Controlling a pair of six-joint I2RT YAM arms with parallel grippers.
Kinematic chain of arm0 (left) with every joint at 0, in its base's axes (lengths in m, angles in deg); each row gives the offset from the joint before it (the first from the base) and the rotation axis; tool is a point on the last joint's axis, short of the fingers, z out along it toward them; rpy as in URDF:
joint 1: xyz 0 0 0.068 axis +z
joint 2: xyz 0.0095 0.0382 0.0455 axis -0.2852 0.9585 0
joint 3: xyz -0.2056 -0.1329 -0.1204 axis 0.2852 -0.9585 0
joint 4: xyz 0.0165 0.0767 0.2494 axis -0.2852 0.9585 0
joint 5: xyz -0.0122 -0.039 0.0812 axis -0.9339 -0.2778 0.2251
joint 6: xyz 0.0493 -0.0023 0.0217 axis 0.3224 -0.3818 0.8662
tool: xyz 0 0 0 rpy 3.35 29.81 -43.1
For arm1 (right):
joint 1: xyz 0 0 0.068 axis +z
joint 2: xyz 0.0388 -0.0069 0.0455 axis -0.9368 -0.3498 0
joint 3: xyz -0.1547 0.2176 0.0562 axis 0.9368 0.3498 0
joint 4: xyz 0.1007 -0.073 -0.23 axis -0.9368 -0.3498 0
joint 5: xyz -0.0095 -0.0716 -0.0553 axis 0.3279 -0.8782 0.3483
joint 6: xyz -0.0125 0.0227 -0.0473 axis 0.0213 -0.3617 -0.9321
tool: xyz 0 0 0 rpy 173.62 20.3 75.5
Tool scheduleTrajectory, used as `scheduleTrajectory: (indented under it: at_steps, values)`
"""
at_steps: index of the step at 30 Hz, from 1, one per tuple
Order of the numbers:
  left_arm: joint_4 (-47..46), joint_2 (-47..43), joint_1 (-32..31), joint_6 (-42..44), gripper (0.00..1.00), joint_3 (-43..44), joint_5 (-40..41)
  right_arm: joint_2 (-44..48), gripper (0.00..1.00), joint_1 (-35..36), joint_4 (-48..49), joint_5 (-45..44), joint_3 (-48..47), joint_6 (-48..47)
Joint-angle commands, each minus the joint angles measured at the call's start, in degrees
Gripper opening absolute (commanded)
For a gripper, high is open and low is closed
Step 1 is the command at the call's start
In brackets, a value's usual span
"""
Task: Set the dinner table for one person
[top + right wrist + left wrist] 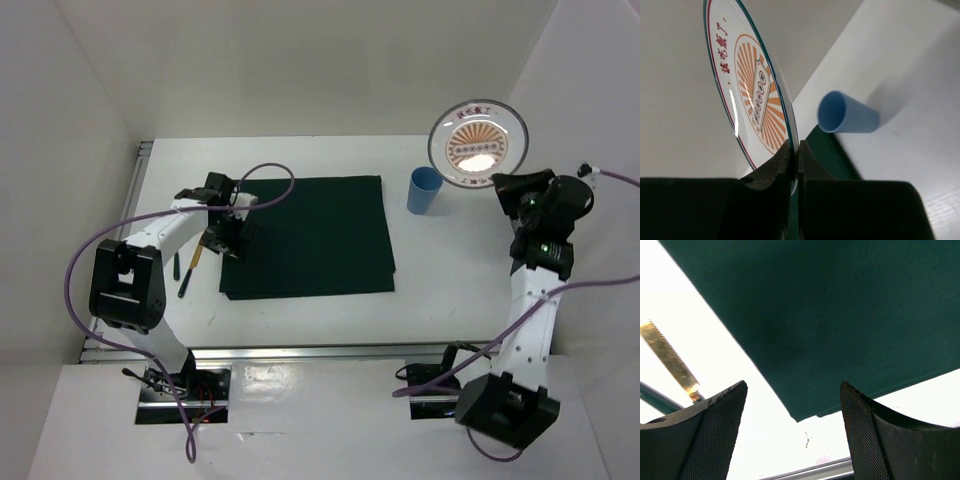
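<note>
Out in front of both arm bases sits the one bench (450,270), a white top with silver rails on its left and near edges. Its long axis runs left to right across the top view.

Quick count: one dark green placemat (310,238), one blue cup (424,190), one plate (478,146), two utensils, two arms.

Placemat lies flat a bit left of the bench's middle, its edges turned just slightly off the bench edges. Cup stands mouth up just beside the placemat's far right corner, not touching it.

Both utensils lie on bare bench just left of the placemat, side by side, long axes running roughly near to far. One is a gold-bladed knife (667,357) with a serrated edge, and there's a darker utensil (655,399) further left.

Left hand (792,387) hangs over the placemat's left edge, fingers spread wide with nothing between them. The mat's near left corner shows in the gap.

Right hand (794,150) is pinched tight on the plate's rim. The plate is up in the air over the far right of the bench, held roughly flat, with its orange sunburst print and red lettering facing the top camera.
</note>
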Motion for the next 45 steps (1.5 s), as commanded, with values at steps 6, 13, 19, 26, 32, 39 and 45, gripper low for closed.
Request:
scheduleTrajectory:
  at_steps: [6,13,19,26,32,39,45]
  values:
    - [2.7,-2.6,4.6,-0.7,0.81,8.4,0.7,-24.7,0.00,17.7,9.8,19.6,-17.0,-10.6]
    - [3.3,-4.4,6.5,-2.5,0.82,8.8,0.7,-41.7,0.00,39.6,10.6,18.9,-23.8,-13.4]
    - [2.8,-6.6,10.7,-2.5,0.84,5.8,2.7,-50.0,0.00,45.4,11.4,20.8,-18.4,-12.2]
    - [3.3,-6.6,13.8,-2.5,0.84,5.8,0.2,-59.1,0.00,46.1,16.8,28.1,-13.2,-10.3]
    - [3.3,-7.1,13.8,-2.5,0.84,5.3,0.2,-57.9,0.00,46.1,18.1,27.6,-7.6,-9.8]
    - [3.3,-6.6,14.4,-2.5,0.84,5.3,0.2,-61.1,0.00,44.8,20.9,30.8,-4.7,-10.6]
    - [3.3,-6.7,14.4,-2.5,0.84,5.3,0.2,-60.4,0.00,44.8,20.8,24.0,-3.7,-10.0]
